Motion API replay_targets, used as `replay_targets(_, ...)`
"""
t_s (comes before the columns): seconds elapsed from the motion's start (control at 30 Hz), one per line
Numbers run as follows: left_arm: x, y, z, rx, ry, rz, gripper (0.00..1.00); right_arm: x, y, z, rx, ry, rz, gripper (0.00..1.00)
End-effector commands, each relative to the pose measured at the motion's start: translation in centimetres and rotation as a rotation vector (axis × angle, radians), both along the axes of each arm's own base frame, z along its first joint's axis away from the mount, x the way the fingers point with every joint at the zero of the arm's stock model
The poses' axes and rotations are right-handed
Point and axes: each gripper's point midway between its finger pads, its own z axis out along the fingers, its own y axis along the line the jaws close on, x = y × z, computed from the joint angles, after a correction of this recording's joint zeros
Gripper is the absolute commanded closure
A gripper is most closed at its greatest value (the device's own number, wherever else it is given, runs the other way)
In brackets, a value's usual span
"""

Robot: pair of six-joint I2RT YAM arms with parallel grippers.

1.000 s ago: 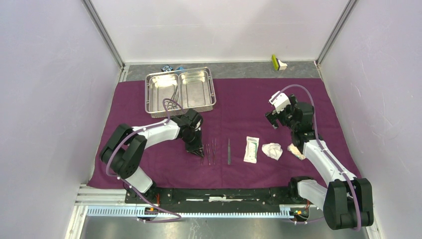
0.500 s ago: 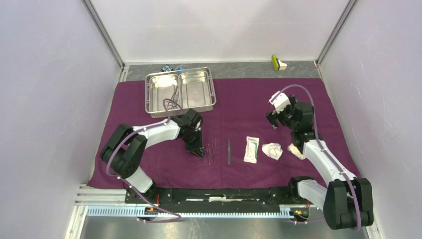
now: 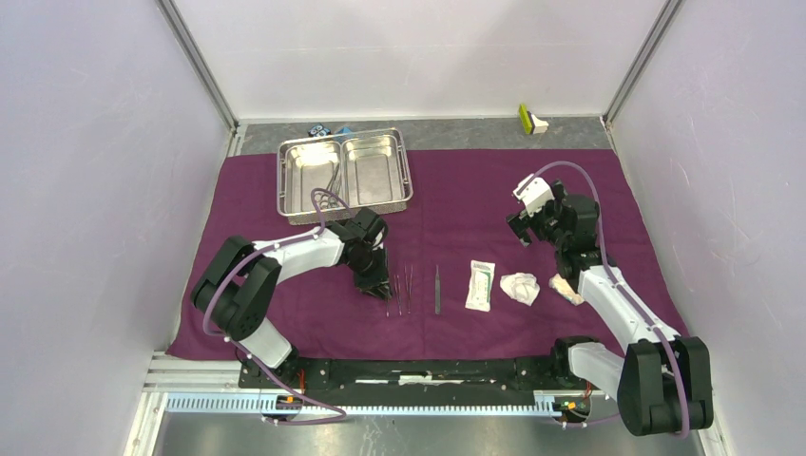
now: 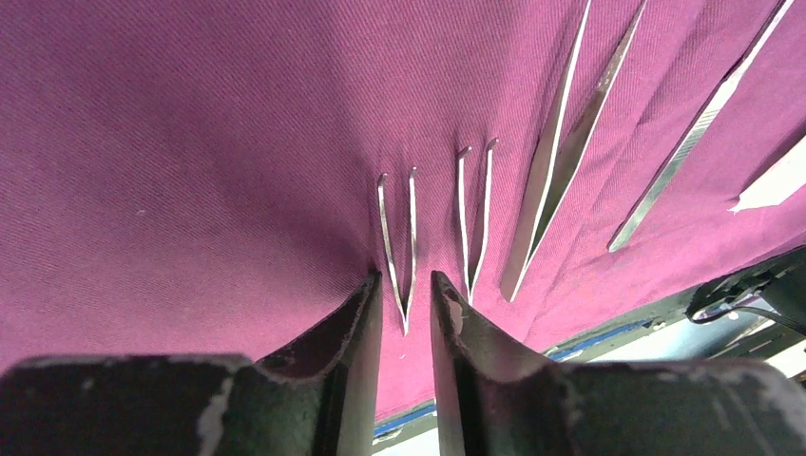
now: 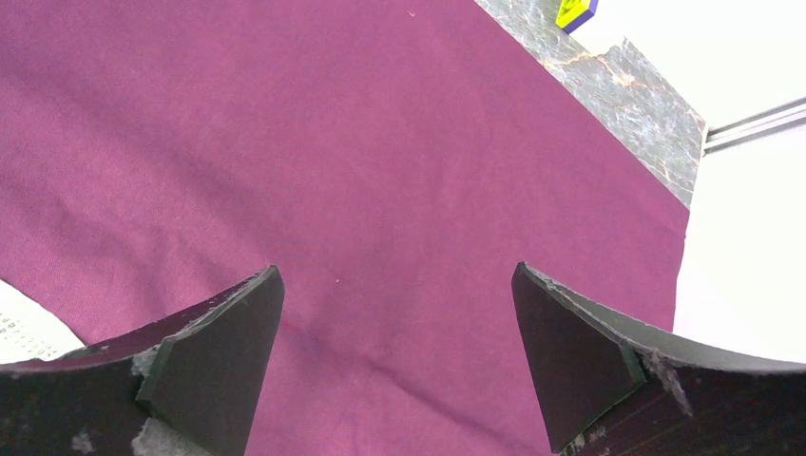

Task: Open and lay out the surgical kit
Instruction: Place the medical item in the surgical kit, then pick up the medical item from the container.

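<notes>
Purple cloth (image 4: 190, 142) carries the small tweezers (image 4: 398, 237), joined end lying ungripped between the barely parted tips of your left claw (image 4: 407, 302). Lift carelessly and you'll drag them into the neighbouring pair (image 4: 473, 223). Your right claw (image 5: 394, 323) hangs wide, empty.

Purple cloth (image 3: 456, 195), steel tray (image 3: 344, 174) far left, tweezers (image 3: 398, 294), packet (image 3: 480, 285), gauze (image 3: 520, 287) in near row, left fingers (image 3: 378, 285) seemingly beside tweezers

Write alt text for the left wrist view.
The left pincer, slightly open, straddles the joined end of small metal tweezers lying flat on the purple cloth. A second pair of tweezers and longer slim forceps lie alongside, to the right.
</notes>
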Motion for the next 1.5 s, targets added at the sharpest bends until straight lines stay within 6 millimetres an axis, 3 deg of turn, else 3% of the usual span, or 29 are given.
replay_targets(0.0,0.7,-0.7,1.3,-0.026,-0.039,0.001,0.66,0.4,0.1,0.5,0.003,-0.02,0.01,0.02)
replay_targets(0.5,2.9,-1.2,5.1,-0.055,-0.186,-0.073,0.53,0.4,0.1,0.9,0.006,-0.03,0.011,0.02)
replay_targets(0.63,4.7,-1.3,7.6,-0.061,-0.3,-0.124,0.45,0.4,0.2,1.5,0.01,-0.046,0.012,0.02)
replay_targets(0.77,7.9,-0.8,12.1,-0.034,-0.468,-0.156,0.31,0.5,0.5,2.7,0.035,-0.073,0.02,0.02)
replay_targets(0.93,12.4,1.8,18.0,0.119,-0.689,-0.135,0.02,0.8,1.2,4.5,0.07,-0.1,0.039,0.02)
replay_targets(1.1,15.8,4.3,22.0,0.208,-0.849,-0.06,0.0,1.1,1.7,6.4,0.102,-0.142,0.056,0.02)
replay_targets(1.23,17.5,6.0,23.1,0.253,-0.913,-0.01,0.0,1.3,1.8,8.0,0.135,-0.169,0.047,0.02)
replay_targets(1.47,21.1,9.2,22.7,0.358,-0.973,0.013,0.0,1.7,2.4,8.8,0.223,-0.119,0.025,0.02)
